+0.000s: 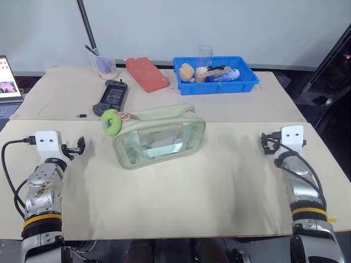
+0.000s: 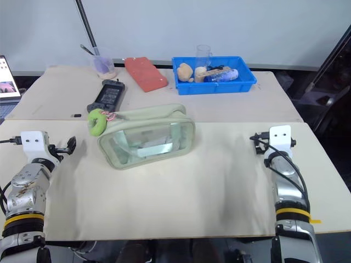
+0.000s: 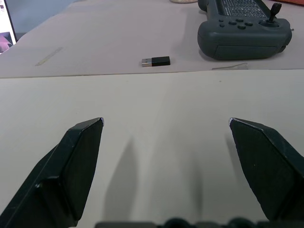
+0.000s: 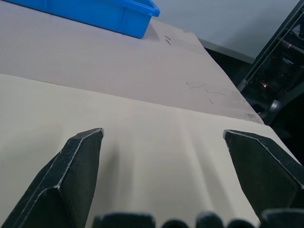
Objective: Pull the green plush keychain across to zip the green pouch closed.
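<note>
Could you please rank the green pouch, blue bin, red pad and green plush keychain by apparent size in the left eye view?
1. green pouch
2. blue bin, though it sits farther back
3. red pad
4. green plush keychain

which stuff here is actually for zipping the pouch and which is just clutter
For the job:
green pouch
green plush keychain at its end nearer the robot's left
left gripper, right gripper, both open and away from the pouch

Lying about:
blue bin
red pad
grey controller
USB stick
laptop
</note>
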{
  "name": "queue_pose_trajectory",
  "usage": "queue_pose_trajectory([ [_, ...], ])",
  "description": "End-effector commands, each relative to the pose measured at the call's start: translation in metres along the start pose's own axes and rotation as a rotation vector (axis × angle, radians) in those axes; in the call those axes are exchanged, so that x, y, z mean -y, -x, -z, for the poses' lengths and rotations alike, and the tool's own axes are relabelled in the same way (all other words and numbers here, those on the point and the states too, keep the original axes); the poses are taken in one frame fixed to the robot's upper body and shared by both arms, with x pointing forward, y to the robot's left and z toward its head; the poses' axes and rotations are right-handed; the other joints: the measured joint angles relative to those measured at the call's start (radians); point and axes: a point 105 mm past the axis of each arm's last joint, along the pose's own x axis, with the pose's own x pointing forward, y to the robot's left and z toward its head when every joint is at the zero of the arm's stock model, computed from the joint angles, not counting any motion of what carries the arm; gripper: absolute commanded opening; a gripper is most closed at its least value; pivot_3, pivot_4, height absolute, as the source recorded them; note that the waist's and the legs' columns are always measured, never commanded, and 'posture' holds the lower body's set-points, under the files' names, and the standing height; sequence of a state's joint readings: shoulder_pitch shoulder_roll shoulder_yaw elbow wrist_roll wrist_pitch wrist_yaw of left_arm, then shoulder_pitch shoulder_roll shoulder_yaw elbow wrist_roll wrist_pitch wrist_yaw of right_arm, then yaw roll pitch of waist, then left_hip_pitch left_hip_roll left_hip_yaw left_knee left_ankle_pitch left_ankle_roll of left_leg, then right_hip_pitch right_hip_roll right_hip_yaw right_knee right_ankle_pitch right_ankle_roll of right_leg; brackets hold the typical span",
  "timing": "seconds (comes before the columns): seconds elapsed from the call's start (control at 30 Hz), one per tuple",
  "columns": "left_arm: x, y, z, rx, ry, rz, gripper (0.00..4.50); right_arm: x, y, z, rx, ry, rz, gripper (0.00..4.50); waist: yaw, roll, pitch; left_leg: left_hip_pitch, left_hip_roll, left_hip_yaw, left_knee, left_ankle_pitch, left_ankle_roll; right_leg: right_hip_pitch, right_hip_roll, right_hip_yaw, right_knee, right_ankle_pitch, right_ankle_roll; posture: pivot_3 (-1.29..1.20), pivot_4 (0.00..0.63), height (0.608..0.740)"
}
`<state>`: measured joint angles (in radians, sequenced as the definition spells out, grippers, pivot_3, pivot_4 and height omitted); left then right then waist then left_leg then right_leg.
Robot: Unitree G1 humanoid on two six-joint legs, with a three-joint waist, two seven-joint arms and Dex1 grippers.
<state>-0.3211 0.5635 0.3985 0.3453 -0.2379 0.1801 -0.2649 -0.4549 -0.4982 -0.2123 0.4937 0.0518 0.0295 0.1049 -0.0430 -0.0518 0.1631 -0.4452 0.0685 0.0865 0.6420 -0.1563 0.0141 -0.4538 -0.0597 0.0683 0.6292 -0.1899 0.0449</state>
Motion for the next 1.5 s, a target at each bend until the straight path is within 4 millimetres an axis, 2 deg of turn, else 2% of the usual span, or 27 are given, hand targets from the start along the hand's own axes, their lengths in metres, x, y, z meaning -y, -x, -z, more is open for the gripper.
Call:
queue_pose_trajectory([
  [0.03,-0.008,-0.001,-0.02,0.062,-0.02,-0.015,4.5,0.016,-0.001,-0.018,0.063,0.015,0.039,4.48,0.0,0.0,0.0,0.0,0.0,0.0,0.0,0.0,0.0,0.0,0.0,0.0,0.0,0.0,0.0,0.0,0.15,0.74],
  [0.1,-0.016,0.002,-0.03,0.095,-0.007,-0.022,4.5,0.02,-0.003,-0.024,0.075,0.027,0.038,4.48,0.0,0.0,0.0,0.0,0.0,0.0,0.0,0.0,0.0,0.0,0.0,0.0,0.0,0.0,0.0,0.0,0.15,0.74],
  [0.13,-0.017,0.004,-0.041,0.125,0.013,0.0,4.5,0.022,-0.005,-0.031,0.091,0.036,0.027,4.48,0.0,0.0,0.0,0.0,0.0,0.0,0.0,0.0,0.0,0.0,0.0,0.0,0.0,0.0,0.0,0.0,0.15,0.74],
  [0.23,-0.008,0.012,-0.09,0.234,0.007,0.139,4.5,0.023,-0.007,-0.054,0.14,0.06,-0.048,4.48,-0.002,0.0,0.0,-0.001,0.0,0.0,0.0,0.0,0.0,-0.001,0.0,0.0,0.0,0.0,0.0,0.0,0.15,0.74],
  [0.3,0.018,0.024,-0.144,0.306,-0.071,0.353,4.5,0.01,-0.005,-0.077,0.181,0.075,-0.226,4.48,-0.002,-0.001,0.001,-0.001,0.0,0.0,0.0,0.0,0.0,-0.001,0.0,0.0,0.0,0.0,0.0,0.0,0.15,0.74],
  [0.37,0.043,0.038,-0.179,0.34,-0.131,0.509,4.5,0.0,-0.001,-0.094,0.206,0.078,-0.356,4.48,0.001,-0.002,0.001,-0.002,0.0,-0.001,0.0,0.0,0.0,-0.001,0.0,-0.001,0.0,-0.001,-0.001,0.0,0.15,0.74],
  [0.4,0.051,0.042,-0.189,0.348,-0.146,0.557,4.5,-0.002,0.0,-0.099,0.211,0.073,-0.394,4.48,0.002,-0.002,0.001,-0.002,0.0,-0.001,0.0,0.0,0.0,-0.001,0.0,-0.001,0.0,-0.001,-0.001,0.0,0.15,0.74],
  [0.47,0.089,0.059,-0.215,0.369,-0.222,0.743,4.5,-0.015,0.009,-0.127,0.269,0.071,-0.54,4.48,0.001,0.001,0.0,0.0,0.0,-0.001,0.0,0.0,0.0,0.002,0.0,-0.001,-0.003,-0.001,-0.001,0.0,0.15,0.74],
  [0.53,0.121,0.076,-0.225,0.366,-0.291,0.892,4.5,-0.028,0.021,-0.153,0.321,0.069,-0.679,4.48,0.001,0.002,0.0,0.001,-0.001,-0.001,0.0,0.0,0.0,0.005,0.0,-0.001,-0.004,-0.002,0.001,0.0,0.15,0.74],
  [0.63,0.161,0.094,-0.224,0.342,-0.374,1.049,4.5,-0.049,0.044,-0.187,0.384,0.086,-0.864,4.48,0.001,0.004,0.0,0.002,-0.001,-0.001,0.0,0.0,0.0,0.005,0.0,0.0,-0.002,-0.002,0.001,0.0,0.15,0.74],
  [0.73,0.192,0.106,-0.201,0.274,-0.556,1.153,4.5,-0.071,0.076,-0.219,0.443,0.079,-1.039,4.48,0.0,0.004,0.001,0.003,0.0,-0.003,-0.001,0.0,0.0,0.003,0.003,0.0,0.0,-0.003,0.001,0.0,0.15,0.74],
  [0.87,0.205,0.1,-0.164,0.206,-0.781,1.166,4.5,-0.09,0.105,-0.234,0.459,0.075,-1.178,4.48,0.0,0.004,0.0,0.003,0.001,-0.003,-0.002,0.0,0.001,0.002,0.004,0.0,0.001,-0.004,-0.002,0.0,0.15,0.74],
  [0.97,0.211,0.096,-0.154,0.209,-0.826,1.171,4.5,-0.096,0.114,-0.236,0.462,0.085,-1.202,4.48,0.008,0.004,0.001,0.003,0.001,-0.002,-0.002,0.0,0.001,0.002,0.003,0.0,0.001,-0.007,-0.007,0.0,0.15,0.74],
  [1.07,0.213,0.09,-0.152,0.239,-0.867,1.15,3.66,-0.097,0.115,-0.237,0.458,0.085,-1.194,4.5,0.022,0.004,0.001,0.0,0.0,-0.002,0.0,0.0,0.001,0.0,0.002,0.0,0.0,-0.007,-0.007,0.0,0.15,0.74],
  [1.2,0.215,0.085,-0.151,0.257,-0.869,1.153,1.79,-0.096,0.115,-0.23,0.428,0.122,-1.186,4.5,0.034,0.004,0.001,-0.001,0.0,-0.001,0.001,0.0,0.001,-0.001,0.001,0.0,0.0,-0.007,-0.007,0.0,0.15,0.74],
  [1.27,0.215,0.083,-0.149,0.256,-0.893,1.156,0.7,-0.095,0.115,-0.229,0.422,0.131,-1.179,4.5,0.034,0.004,0.001,-0.001,0.0,-0.001,0.001,0.0,0.001,-0.001,0.001,0.0,0.0,-0.007,-0.007,0.0,0.15,0.74],
  [1.33,0.215,0.081,-0.146,0.258,-0.91,1.162,0.03,-0.094,0.116,-0.228,0.419,0.15,-1.171,4.5,0.033,0.004,0.0,-0.001,0.0,-0.001,0.001,0.0,0.001,-0.001,0.001,0.0,0.0,-0.007,-0.007,0.0,0.15,0.74],
  [1.5,0.225,0.08,-0.153,0.352,-0.949,1.2,0.03,-0.088,0.115,-0.224,0.388,0.193,-1.164,4.5,0.034,0.004,0.0,-0.001,0.0,-0.001,0.001,0.0,0.001,-0.001,0.001,0.0,0.001,-0.007,-0.007,0.0,0.15,0.74],
])
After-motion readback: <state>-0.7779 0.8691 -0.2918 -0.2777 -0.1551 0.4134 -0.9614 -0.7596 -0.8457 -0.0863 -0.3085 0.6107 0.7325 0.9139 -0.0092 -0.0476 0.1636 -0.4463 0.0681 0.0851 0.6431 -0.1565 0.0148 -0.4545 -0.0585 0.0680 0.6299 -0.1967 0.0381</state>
